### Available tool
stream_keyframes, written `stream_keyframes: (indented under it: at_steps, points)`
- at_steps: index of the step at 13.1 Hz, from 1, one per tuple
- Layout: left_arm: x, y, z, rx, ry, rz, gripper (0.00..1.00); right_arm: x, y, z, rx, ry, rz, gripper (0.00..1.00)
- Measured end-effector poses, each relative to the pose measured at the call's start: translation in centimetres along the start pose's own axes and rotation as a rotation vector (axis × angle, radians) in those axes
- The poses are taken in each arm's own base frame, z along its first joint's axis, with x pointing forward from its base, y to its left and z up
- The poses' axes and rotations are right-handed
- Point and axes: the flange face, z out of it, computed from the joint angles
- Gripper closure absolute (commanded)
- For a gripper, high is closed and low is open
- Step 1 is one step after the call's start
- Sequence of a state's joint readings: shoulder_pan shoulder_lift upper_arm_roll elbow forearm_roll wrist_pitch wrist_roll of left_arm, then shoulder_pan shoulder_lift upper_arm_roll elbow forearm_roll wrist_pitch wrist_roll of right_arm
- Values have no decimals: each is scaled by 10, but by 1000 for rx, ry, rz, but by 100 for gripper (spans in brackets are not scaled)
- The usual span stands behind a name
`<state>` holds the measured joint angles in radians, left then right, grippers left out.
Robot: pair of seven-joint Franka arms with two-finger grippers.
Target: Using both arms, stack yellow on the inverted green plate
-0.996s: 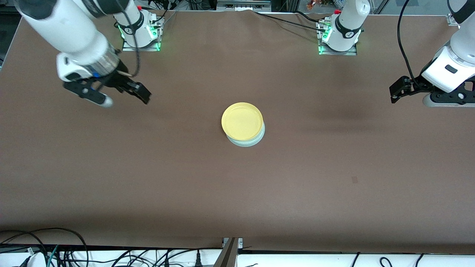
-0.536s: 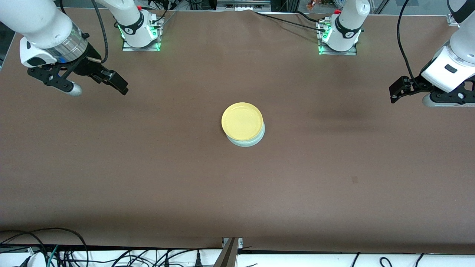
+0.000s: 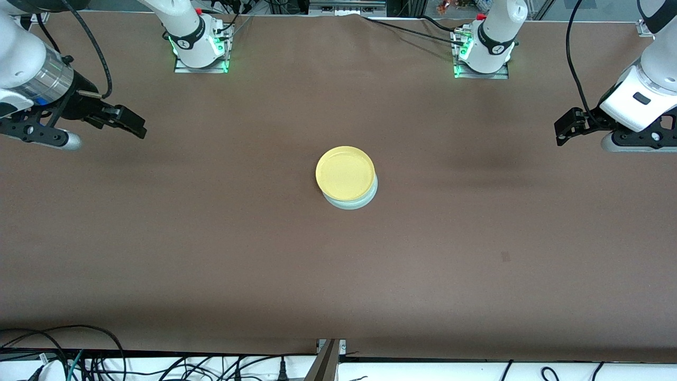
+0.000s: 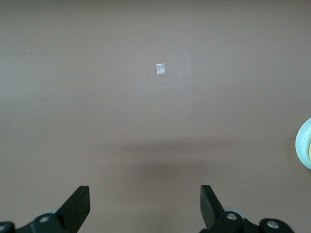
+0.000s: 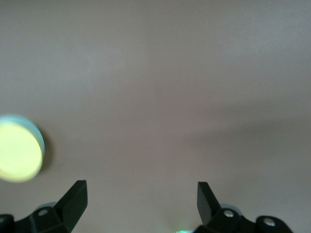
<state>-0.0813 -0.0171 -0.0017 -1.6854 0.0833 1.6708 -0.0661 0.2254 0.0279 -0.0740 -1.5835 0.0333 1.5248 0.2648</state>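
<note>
The yellow plate (image 3: 345, 172) lies right way up on the pale green plate (image 3: 365, 200) in the middle of the table. Only a crescent of the green plate shows under it, on the side nearer the front camera. My right gripper (image 3: 119, 123) hangs open and empty over bare table at the right arm's end, well away from the stack. My left gripper (image 3: 566, 132) is open and empty too, over the left arm's end. The right wrist view has the yellow plate (image 5: 17, 151) at its edge, clear of the open right gripper (image 5: 141, 191). The open left gripper (image 4: 145, 194) sees just the green rim (image 4: 302, 145).
The brown table cover (image 3: 211, 238) stretches around the stack. A small pale square mark (image 3: 505, 256) sits on it toward the left arm's end, also seen as a mark (image 4: 160, 69) in the left wrist view. Both arm bases (image 3: 198, 47) stand along the table's edge farthest from the front camera.
My right arm has swung away from the plates toward its own end of the table, its gripper open throughout. The left arm and both plates have stayed put.
</note>
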Motion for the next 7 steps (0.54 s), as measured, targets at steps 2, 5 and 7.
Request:
stream_keyframes:
  at_steps: [2, 5, 7]
  points:
    - [0, 0, 0, 0, 0, 0, 0, -15, 6, -3, -14, -53, -124, 0]
    - [0, 0, 0, 0, 0, 0, 0, -23, 19, -10, -28, -73, -192, 0]
    - [0, 0, 0, 0, 0, 0, 0, -23, 23, -9, -30, -77, -198, 0]
